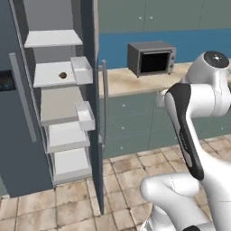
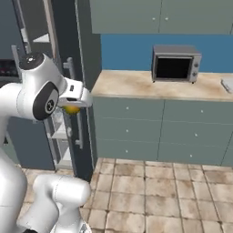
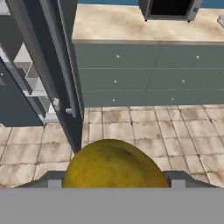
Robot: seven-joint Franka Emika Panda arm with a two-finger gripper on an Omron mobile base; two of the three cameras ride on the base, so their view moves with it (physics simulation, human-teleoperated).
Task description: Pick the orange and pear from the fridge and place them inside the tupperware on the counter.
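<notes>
1. While our arm hangs outside the open fridge (image 1: 58,103), the gripper (image 2: 72,108) sits at left centre of the right base view, with a yellow fruit under it.
2. We read that fruit as the orange (image 3: 114,165): in the hand view it bulges at bottom centre, golden with greenish shading and a slightly oval outline, so the pear remains possible.
3. We see the claw clamped on it, the two finger mounts flanking the fruit low in the hand view.
4. We find the tupperware (image 2: 227,84) as a pale sliver at the right edge of the right base view, lying on the counter (image 2: 136,84) past the toaster oven (image 2: 176,63).
5. We judge that the coming move turns on this: the container lies far to the right of the claw in that frame, across the whole counter.
6. We spot a small dark fruit (image 1: 62,75) on a white shelf at upper left of the left base view, probably the pear, not yet fetched.
</notes>
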